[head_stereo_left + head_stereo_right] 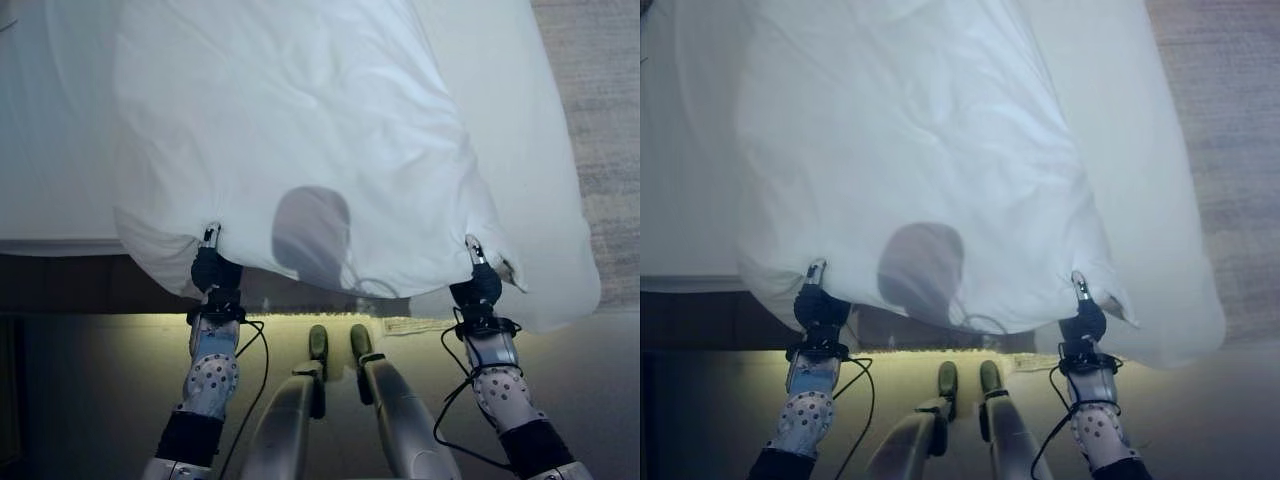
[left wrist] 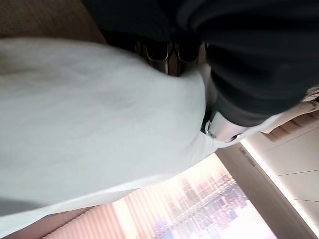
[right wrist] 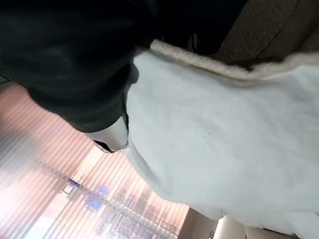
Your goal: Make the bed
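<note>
Left hand [image 1: 215,268] at 9 o'clock, fingers pinching the near edge of the white duvet [image 1: 300,150]. Duvet lies raised over the bed [image 1: 60,200], filling the centre. Right hand [image 1: 476,284] at 3 o'clock, fingers gripping the same edge.

Both arms reach forward toward 12 o'clock, wrists level. The left hand [image 1: 212,262], at 9 o'clock, and the right hand [image 1: 478,278], at 3 o'clock, each have fingers curled, pinching cloth.
</note>
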Available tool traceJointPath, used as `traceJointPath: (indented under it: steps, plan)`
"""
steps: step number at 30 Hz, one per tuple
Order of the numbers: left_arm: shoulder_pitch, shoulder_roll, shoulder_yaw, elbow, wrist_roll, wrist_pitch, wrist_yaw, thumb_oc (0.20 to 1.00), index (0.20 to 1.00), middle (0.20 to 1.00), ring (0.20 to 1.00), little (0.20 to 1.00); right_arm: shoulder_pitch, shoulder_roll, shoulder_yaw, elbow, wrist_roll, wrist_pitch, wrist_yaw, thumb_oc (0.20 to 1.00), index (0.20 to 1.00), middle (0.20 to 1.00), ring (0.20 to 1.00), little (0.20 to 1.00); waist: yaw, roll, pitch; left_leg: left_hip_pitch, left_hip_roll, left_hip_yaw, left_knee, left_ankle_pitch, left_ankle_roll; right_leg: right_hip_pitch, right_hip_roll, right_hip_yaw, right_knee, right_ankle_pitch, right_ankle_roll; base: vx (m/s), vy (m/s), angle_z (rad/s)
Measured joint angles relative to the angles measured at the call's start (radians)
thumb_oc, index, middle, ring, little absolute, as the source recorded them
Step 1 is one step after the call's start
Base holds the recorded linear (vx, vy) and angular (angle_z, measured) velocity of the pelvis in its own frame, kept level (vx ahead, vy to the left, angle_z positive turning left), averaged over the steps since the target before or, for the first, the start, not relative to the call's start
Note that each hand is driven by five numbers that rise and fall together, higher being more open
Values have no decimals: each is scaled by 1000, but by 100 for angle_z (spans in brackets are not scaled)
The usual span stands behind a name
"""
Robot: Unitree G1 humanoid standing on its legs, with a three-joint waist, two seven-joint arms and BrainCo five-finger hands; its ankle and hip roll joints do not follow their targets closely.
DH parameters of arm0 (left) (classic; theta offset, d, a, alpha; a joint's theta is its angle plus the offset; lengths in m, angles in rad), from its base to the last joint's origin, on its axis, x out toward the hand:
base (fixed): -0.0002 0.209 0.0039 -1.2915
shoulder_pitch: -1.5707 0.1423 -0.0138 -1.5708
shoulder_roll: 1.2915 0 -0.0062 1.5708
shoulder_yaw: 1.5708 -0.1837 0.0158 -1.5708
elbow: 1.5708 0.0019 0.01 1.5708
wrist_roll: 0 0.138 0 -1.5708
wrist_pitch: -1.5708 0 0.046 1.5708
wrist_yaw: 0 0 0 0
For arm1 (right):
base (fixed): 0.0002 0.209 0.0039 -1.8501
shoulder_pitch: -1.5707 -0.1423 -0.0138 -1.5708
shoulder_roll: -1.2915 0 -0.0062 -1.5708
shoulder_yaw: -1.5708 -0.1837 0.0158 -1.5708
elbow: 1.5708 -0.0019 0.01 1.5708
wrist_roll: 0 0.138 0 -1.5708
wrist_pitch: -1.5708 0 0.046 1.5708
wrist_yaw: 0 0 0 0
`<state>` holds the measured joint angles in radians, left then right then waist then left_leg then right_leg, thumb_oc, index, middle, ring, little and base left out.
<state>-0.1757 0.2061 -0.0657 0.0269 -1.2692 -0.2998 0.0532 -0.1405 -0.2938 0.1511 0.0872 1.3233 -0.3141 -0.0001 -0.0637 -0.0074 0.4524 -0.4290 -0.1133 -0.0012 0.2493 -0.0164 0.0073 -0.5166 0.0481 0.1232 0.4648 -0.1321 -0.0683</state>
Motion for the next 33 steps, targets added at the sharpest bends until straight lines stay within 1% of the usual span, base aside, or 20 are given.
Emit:
traceJointPath:
  steps: [1, 3, 4, 6, 9, 12, 13, 14, 15, 16, 17, 18, 19, 20, 21, 22, 24, 25, 28, 33]
  plan:
    - [0, 6, 2, -1, 0, 0, 3, 200, 200, 200, 200, 200, 0, 2, 2, -2, 0, 0, -2, 200, 200, 200, 200, 200, 2, -5, -1, -23, 5, -23, 32, -24, -19, 0, -7, -9, -13, 9, -10, -4, 138, 14]
    - [-15, 11, 6, 0, 0, -1, 15, 200, 200, 200, 200, 200, 4, 6, -1, -9, -3, -4, -2, 200, 200, 200, 200, 200, 2, -14, -5, -45, 84, -123, 41, -46, -52, 9, -20, -17, -57, 48, -6, 16, 272, 23]
    - [-30, 5, 6, 1, 0, -3, 19, 200, 200, 200, 200, 200, 11, 3, -3, -4, -3, -6, -1, 200, 200, 200, 200, 200, -7, -16, -5, -41, 178, -147, 3, -42, -62, 10, -27, -21, -54, 51, 1, 48, 473, 23]
    - [-40, 0, 4, 1, 1, -6, 20, 200, 200, 200, 200, 200, 9, 2, -14, 11, -3, -6, -2, 200, 200, 200, 200, 200, -2, -15, -5, -18, 270, -197, -68, -34, -74, 14, -23, -19, -54, 54, 12, 33, 387, 10]
    - [-42, -6, -3, 1, 3, -6, 20, 200, 200, 200, 200, 200, 7, -3, -31, 22, -3, -13, -4, 200, 200, 200, 200, 200, -4, -12, -6, 1, 316, -141, -123, -14, -100, 24, -32, -43, -61, 47, 23, 20, 420, 3]
    - [-29, -5, -77, 24, 14, -14, 16, 200, 200, 200, 200, 200, 32, -15, -61, 22, -8, -18, -11, 200, 200, 200, 200, 200, -8, 25, -21, 36, 250, -85, -95, 32, -77, 28, -61, -78, -57, 44, 78, 70, 828, -2]
    - [-39, 3, -88, 44, 24, -14, 12, 200, 200, 200, 200, 200, 27, -9, -62, 23, -9, -19, -11, 200, 200, 200, 200, 200, 4, 26, -22, 22, 242, -73, -77, 57, -98, 28, -99, -116, -54, 40, 87, 78, 533, 9]
    - [-50, 2, -114, 47, 27, -4, 13, 200, 200, 200, 200, 200, 33, -8, -68, 12, -8, -29, -17, 200, 200, 200, 200, 200, -10, 32, -25, -19, 192, -33, -1, 50, -99, 30, -155, -114, -65, 42, 126, 143, 722, 25]
    - [-53, -1, -127, 46, 39, 2, 11, 200, 200, 200, 200, 200, 40, -21, -68, 9, -8, -31, -18, 200, 200, 200, 200, 200, -13, 42, -32, -14, 178, -26, 1, 37, -76, 29, -182, -118, -61, 34, 141, 92, 447, 34]
    - [-43, 17, -147, 44, 39, -3, 5, 200, 200, 200, 200, 200, 52, -21, -38, 5, -7, -31, -24, 200, 200, 200, 200, 200, -37, 45, -40, -39, 136, 33, 53, 25, -60, 38, -212, -100, -94, 76, 195, 149, 928, 6]
    - [-37, 19, -149, 47, 39, -2, 2, 200, 200, 200, 200, 200, 43, -28, -19, 1, -8, -30, -23, 200, 200, 200, 200, 200, -27, 51, -43, -48, 139, 60, 75, 8, -28, 50, -244, -106, -120, 89, 204, 58, 482, -26]
    - [-26, 22, -149, 58, 40, 5, -2, 200, 200, 200, 200, 200, 68, -11, -12, 7, -8, -18, -23, 200, 200, 200, 200, 200, -23, 47, -53, -36, 111, 118, 79, -13, -1, 59, -263, -122, -166, 128, 183, 65, 606, -43]
    - [-16, 13, -142, 66, 44, 2, -8, 200, 200, 200, 200, 200, 64, 0, -12, 9, -9, -8, -21, 200, 200, 200, 200, 200, -4, 55, -57, -45, 121, 117, 90, -26, 16, 74, -285, -136, -191, 141, 172, 8, 304, -57]
    - [-14, 5, -127, 82, 53, 7, -7, 200, 200, 200, 200, 200, 72, 27, -18, 21, -6, -8, -21, 200, 200, 200, 200, 200, -6, 49, -66, -39, 108, 135, 85, -41, 24, 89, -280, -133, -227, 149, 157, 8, 304, -39]
    - [-9, 11, -117, 76, 60, 7, -6, 200, 200, 200, 200, 200, 74, 41, -15, 22, -6, -6, -20, 200, 200, 200, 200, 200, -1, 45, -69, -39, 96, 131, 69, -32, 37, 94, -261, -115, -224, 130, 173, 5, 245, -28]
    - [-9, 23, -96, 67, 71, 9, -3, 200, 200, 200, 200, 200, 71, 50, -4, 21, -6, -5, -19, 200, 200, 200, 200, 200, -2, 42, -72, -37, 89, 114, 11, 5, 36, 80, -200, -84, -191, 91, 187, 13, 122, -11]
    - [-11, 40, -79, 45, 79, 10, 2, 200, 200, 200, 200, 200, 62, 46, 0, 24, -5, -6, -15, 200, 200, 200, 200, 200, -8, 37, -75, -18, 65, 96, -93, 78, 54, 55, -82, -50, -151, 33, 137, 35, 154, 2]
    - [-12, 39, -80, 43, 79, 12, 6, 200, 200, 200, 200, 200, 68, 44, 0, 28, -5, -6, -15, 200, 200, 200, 200, 200, -16, 36, -76, -8, 59, 95, -119, 92, 54, 53, -53, -49, -142, 26, 129, 39, 79, 9]
    - [-10, 43, -97, 34, 79, 23, 8, 200, 200, 200, 200, 200, 64, 43, 1, 30, -5, -12, -10, 200, 200, 200, 200, 200, -39, 35, -76, 26, 35, 77, -183, 130, 58, 47, 2, 22, -107, 9, 91, 45, 30, 23]
    - [22, 30, -109, 31, 77, 21, 18, 200, 200, 200, 200, 200, 70, 43, 6, 37, -6, -13, -10, 200, 200, 200, 200, 200, -42, 36, -75, 52, 30, 88, -184, 132, 48, 50, 5, 29, -58, -10, 59, 12, -87, -6]
